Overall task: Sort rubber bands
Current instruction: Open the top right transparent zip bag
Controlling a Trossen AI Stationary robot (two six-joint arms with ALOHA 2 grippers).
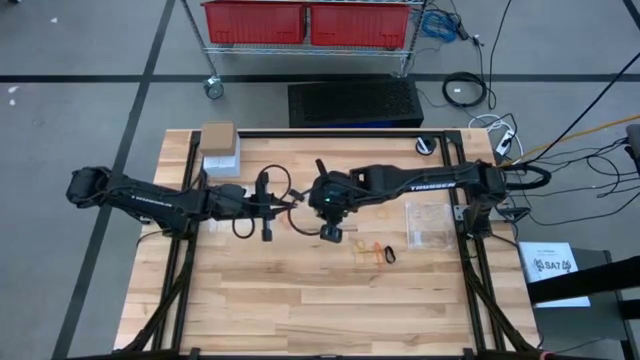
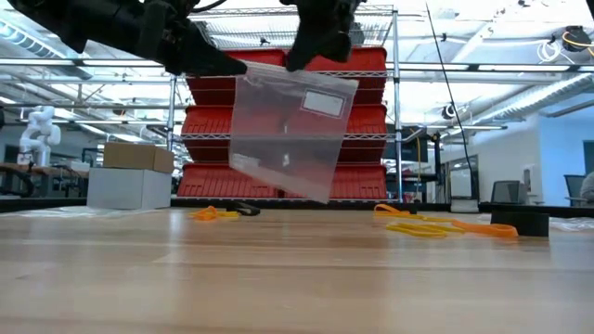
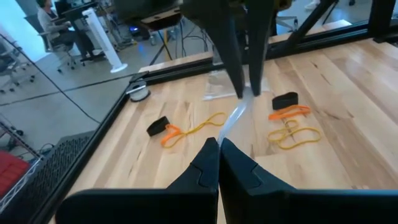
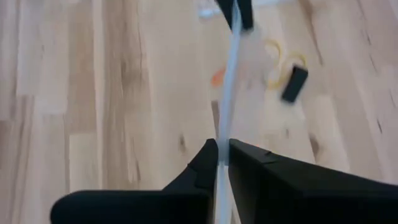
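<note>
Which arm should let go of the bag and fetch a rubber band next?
Probably right. Both pinch the clear bag above the table, but the right gripper hangs nearer the rubber bands; the left gripper is farther away.

1. The table (image 1: 300, 300) is pale wood in planks, smooth with a visible grain and a soft sheen.
2. The bag (image 2: 288, 130) is thin clear plastic, glossy, with a white label patch.
3. The rubber bands (image 3: 292, 134) look like matt elastic rubber in orange and yellow.
4. The left gripper (image 3: 219, 163) and right gripper (image 4: 222, 163) have dark, matt plastic-looking fingers.
5. The box (image 2: 136, 155) is plain brown cardboard.
6. The bins (image 1: 310, 22) are red plastic on a shiny metal wire rack (image 2: 394, 111).
</note>
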